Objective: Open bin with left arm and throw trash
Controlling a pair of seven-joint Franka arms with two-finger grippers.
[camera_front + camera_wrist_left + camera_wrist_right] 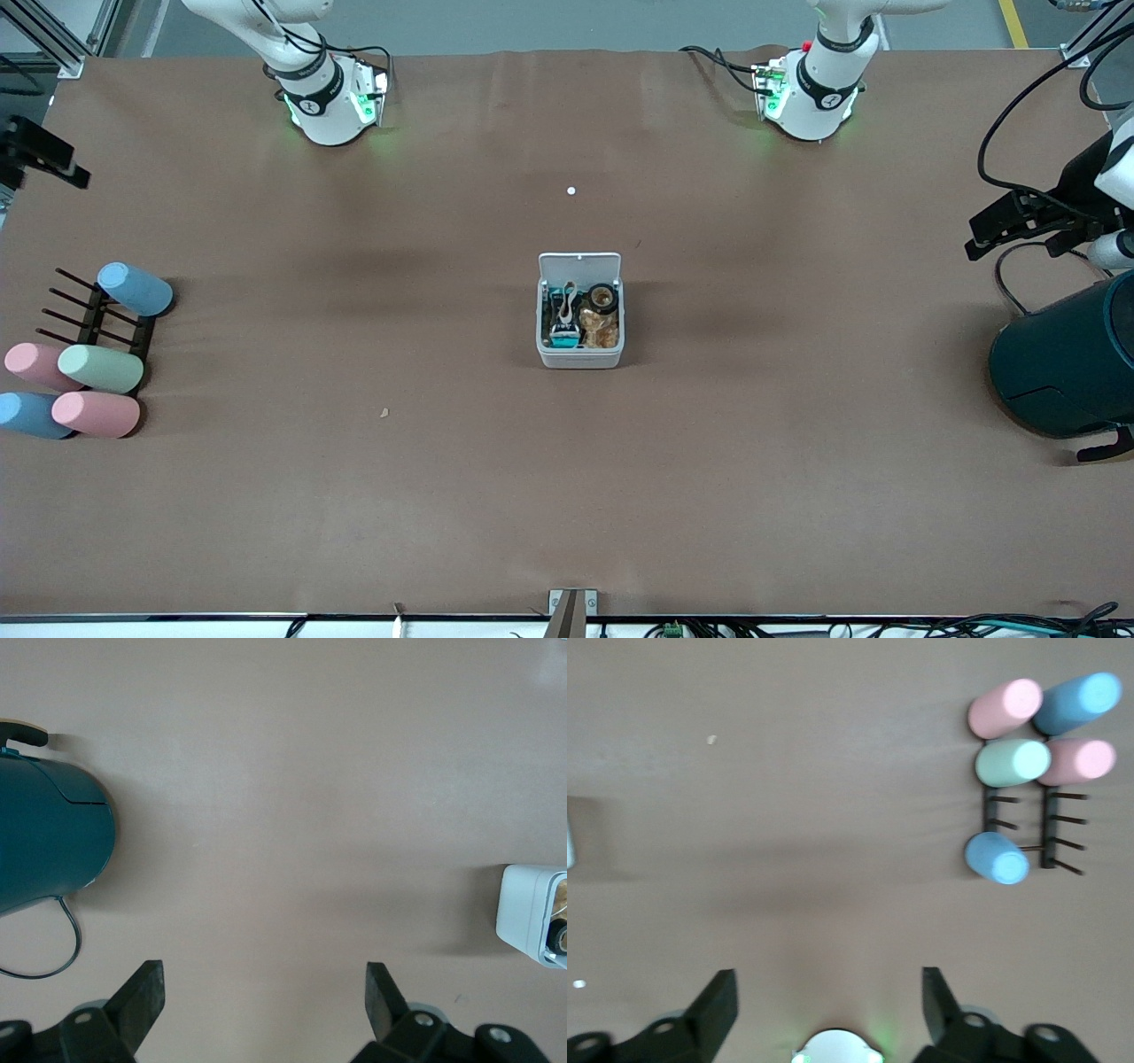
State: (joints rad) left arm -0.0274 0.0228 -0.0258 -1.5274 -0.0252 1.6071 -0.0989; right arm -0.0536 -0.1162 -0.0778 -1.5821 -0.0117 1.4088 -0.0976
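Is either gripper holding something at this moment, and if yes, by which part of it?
Nothing is held. The left gripper and the right gripper are both open with only bare table between their fingers. No trash can be seen inside the bin.

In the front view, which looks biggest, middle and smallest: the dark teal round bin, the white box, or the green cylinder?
1. Dark teal round bin, though the picture's edge cuts it off.
2. White box.
3. Green cylinder.
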